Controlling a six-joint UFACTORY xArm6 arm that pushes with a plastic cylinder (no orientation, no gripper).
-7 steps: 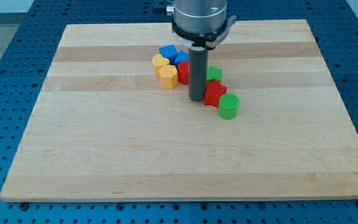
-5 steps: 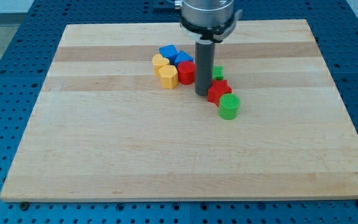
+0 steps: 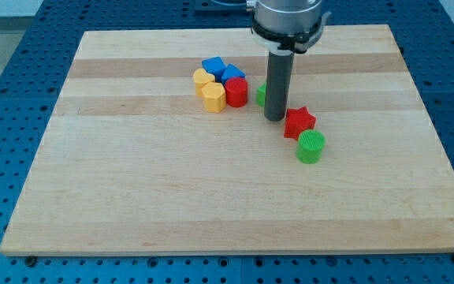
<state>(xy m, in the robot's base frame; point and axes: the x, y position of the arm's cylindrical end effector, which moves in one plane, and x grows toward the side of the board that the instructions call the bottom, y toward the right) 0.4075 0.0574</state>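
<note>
My tip (image 3: 274, 118) rests on the board just left of a red star block (image 3: 299, 121), close to touching it. A green cylinder (image 3: 310, 147) stands right below the star. Behind the rod, a second green block (image 3: 261, 95) is partly hidden. Further to the view's left a red cylinder (image 3: 236, 91) stands beside two blue blocks (image 3: 213, 65) (image 3: 232, 73) and two yellow blocks (image 3: 202, 77) (image 3: 213, 96), all huddled together.
The wooden board (image 3: 211, 197) lies on a blue perforated table (image 3: 6, 95). The arm's metal collar (image 3: 288, 20) hangs over the board's top edge.
My tip has slid to the view's right. The red star and the green cylinder below it have shifted right and slightly down. The hidden green block now shows left of the rod.
</note>
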